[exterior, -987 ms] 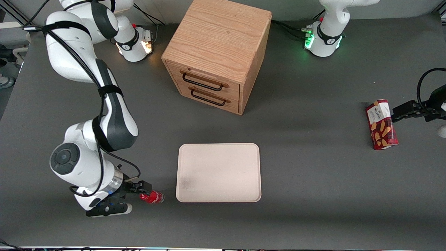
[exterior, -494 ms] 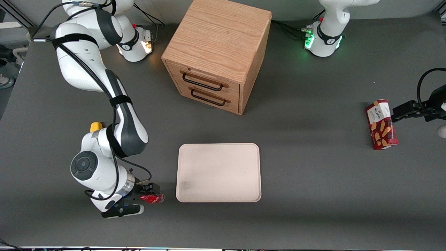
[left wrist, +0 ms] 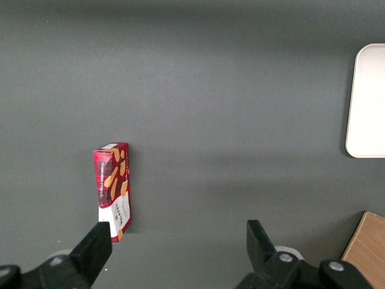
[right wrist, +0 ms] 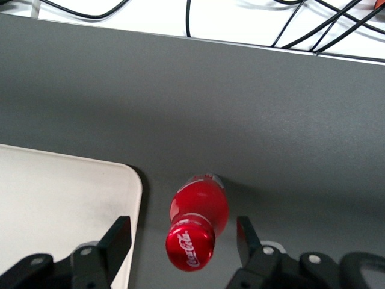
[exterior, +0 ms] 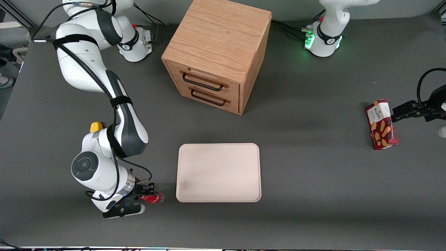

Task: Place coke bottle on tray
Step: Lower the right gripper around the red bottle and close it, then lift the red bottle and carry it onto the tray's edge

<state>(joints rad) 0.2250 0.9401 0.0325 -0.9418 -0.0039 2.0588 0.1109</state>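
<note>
Beige tray (exterior: 218, 172), bottle (exterior: 153, 198) outside

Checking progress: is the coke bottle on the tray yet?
No, the coke bottle stands on the table beside the tray, between the open pincer fingers.

Right arm's gripper (right wrist: 184, 233) hangs low, fingers spread.

Tiny coke bottle (right wrist: 198, 226) with red cap and red label, standing upright on the dark table between the gripper's (right wrist: 183, 238) spread fingers, untouched, just beside the tray (exterior: 218, 172), pale beige-pink, flat, rounded corners, low rim, bare
</note>
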